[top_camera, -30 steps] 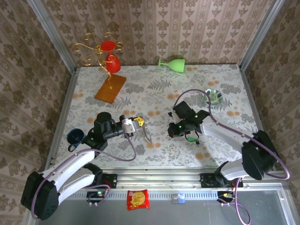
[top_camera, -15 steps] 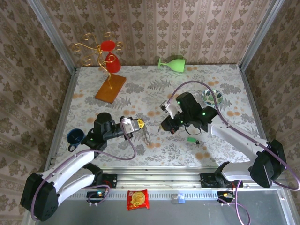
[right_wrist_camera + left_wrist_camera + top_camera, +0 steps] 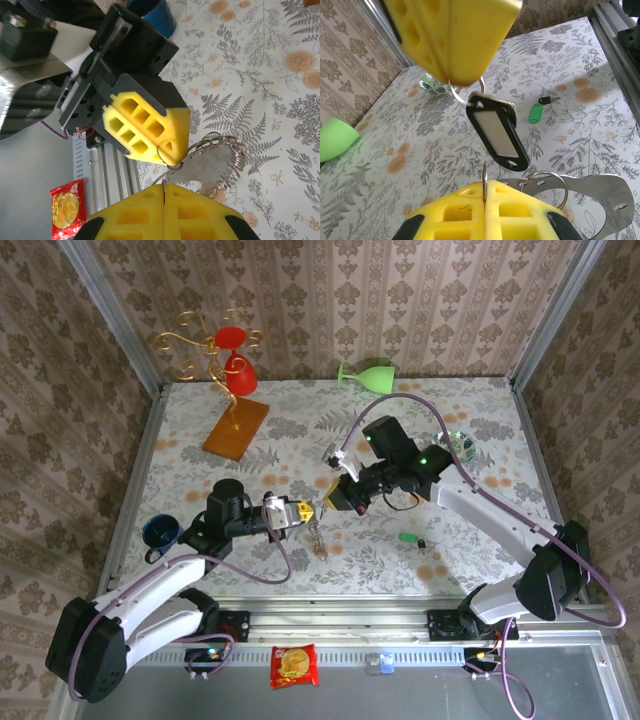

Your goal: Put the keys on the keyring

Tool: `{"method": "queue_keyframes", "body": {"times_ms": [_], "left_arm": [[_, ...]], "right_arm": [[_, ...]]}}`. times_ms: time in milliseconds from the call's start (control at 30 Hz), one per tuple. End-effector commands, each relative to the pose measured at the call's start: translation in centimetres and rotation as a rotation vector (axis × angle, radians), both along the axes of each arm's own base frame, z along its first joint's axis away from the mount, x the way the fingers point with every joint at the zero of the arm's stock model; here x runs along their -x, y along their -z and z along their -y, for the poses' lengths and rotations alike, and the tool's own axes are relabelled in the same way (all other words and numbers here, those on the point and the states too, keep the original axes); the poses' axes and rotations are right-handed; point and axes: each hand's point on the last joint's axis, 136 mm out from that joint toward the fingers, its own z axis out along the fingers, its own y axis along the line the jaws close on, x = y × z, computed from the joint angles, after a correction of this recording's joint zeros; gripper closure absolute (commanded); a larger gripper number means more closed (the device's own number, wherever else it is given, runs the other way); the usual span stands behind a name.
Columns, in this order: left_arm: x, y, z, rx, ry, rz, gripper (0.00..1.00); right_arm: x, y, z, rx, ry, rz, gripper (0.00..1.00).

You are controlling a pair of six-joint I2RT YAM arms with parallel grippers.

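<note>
On the table with the pale floral cloth (image 3: 250, 455), closed in by patterned wallpaper walls, the keyring (image 3: 318, 536), a bunch of thin grey wire loops, is being held in the air between the two arms. The left gripper (image 3: 303, 510) is being pressed closed on one thin loop and the right gripper (image 3: 333, 493) on the small ring of a key with a black tag, probably so that the key is being brought to the keyring. The other key, a small key with a dark head (image 3: 408, 538) and a bright green plastic tag, is lying on the cloth to the right, well apart from the keyring, so it is not being threaded yet. From the left wrist, a black oblong plastic tag (image 3: 497, 132) is being shown hanging under the right pads, a detail too small to be read from above. From the right wrist, a flat grey metal plate (image 3: 210, 162) is being shown among the loops.
</note>
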Motion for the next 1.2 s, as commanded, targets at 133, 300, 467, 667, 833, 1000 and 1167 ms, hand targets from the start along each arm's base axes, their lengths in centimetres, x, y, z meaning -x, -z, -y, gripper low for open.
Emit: {"method": "queue_keyframes", "body": {"times_ms": [133, 300, 467, 667, 833, 1000, 1167], "left_arm": [[0.3, -2.5, 0.8, 0.044, 0.059, 0.057, 1.0], [0.4, -2.5, 0.9, 0.048, 0.063, 0.036, 1.0], [0.5, -2.7, 1.0, 0.051, 0.07, 0.037, 1.0], [0.6, -2.5, 1.0, 0.048, 0.074, 0.029, 1.0], [0.6, -2.5, 1.0, 0.047, 0.076, 0.026, 1.0], [0.6, -2.4, 1.1, 0.044, 0.076, 0.022, 1.0], [0.6, -2.4, 1.1, 0.043, 0.078, 0.018, 1.0]], "right_arm": [[0.9, 1.1, -0.1, 0.104, -0.076, 0.043, 1.0], [0.6, 1.2, -0.3, 0.122, -0.071, 0.076, 1.0], [0.1, 1.4, -0.7, 0.138, -0.061, 0.104, 1.0], [-0.2, 1.2, -0.9, 0.135, -0.055, 0.123, 1.0], [0.2, 0.7, -1.0, 0.112, -0.073, 0.141, 1.0], [0.6, 0.1, -0.9, 0.08, -0.103, 0.213, 1.0], [0.4, 0.0, -0.8, 0.091, -0.113, 0.245, 1.0]]}}
